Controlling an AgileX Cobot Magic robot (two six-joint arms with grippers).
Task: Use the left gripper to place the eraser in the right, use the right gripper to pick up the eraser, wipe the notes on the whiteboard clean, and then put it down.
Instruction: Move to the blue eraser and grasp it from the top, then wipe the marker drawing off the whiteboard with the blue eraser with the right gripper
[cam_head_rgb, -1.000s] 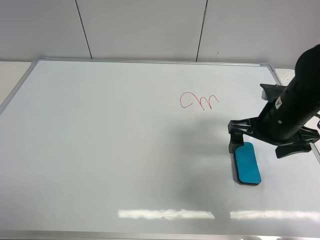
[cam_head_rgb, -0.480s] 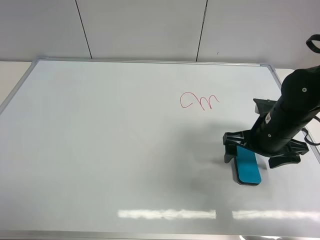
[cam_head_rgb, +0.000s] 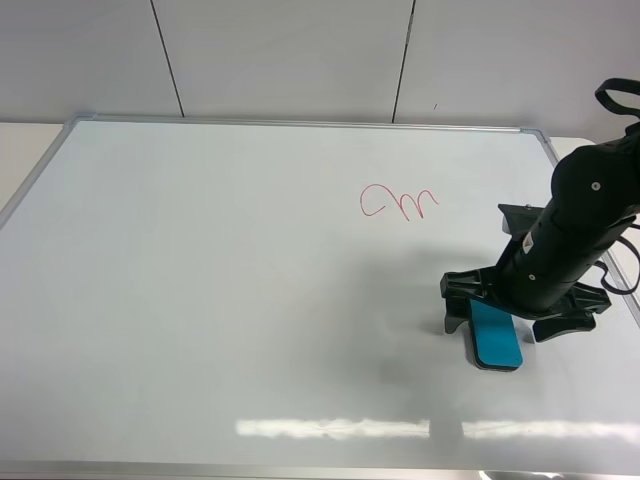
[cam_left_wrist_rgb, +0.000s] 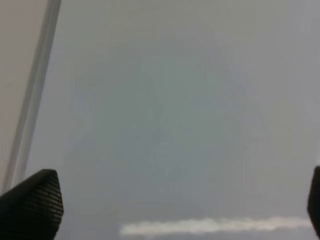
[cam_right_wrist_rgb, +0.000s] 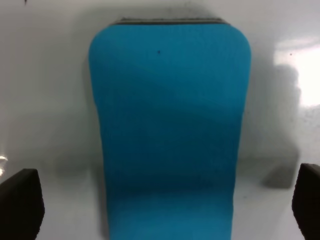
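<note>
The teal eraser (cam_head_rgb: 497, 341) lies flat on the whiteboard (cam_head_rgb: 220, 280) at the right, below the red notes (cam_head_rgb: 400, 202). My right gripper (cam_head_rgb: 505, 322) is open and low over the eraser's far end, one finger on each side of it. In the right wrist view the eraser (cam_right_wrist_rgb: 167, 125) fills the space between the open fingers of the right gripper (cam_right_wrist_rgb: 162, 205), apart from both. My left gripper (cam_left_wrist_rgb: 172, 202) shows only in the left wrist view; it is open and empty over bare whiteboard (cam_left_wrist_rgb: 165, 115) near its silver frame (cam_left_wrist_rgb: 32, 95).
The whiteboard's right frame edge (cam_head_rgb: 631, 305) runs close beside the right arm. A grey panelled wall (cam_head_rgb: 290, 55) stands behind the board. A strip of beige table (cam_head_rgb: 18, 150) shows at the far left.
My right gripper has moved left and down, from beside the eraser's far end to straddling it. The eraser and the notes have not moved.
</note>
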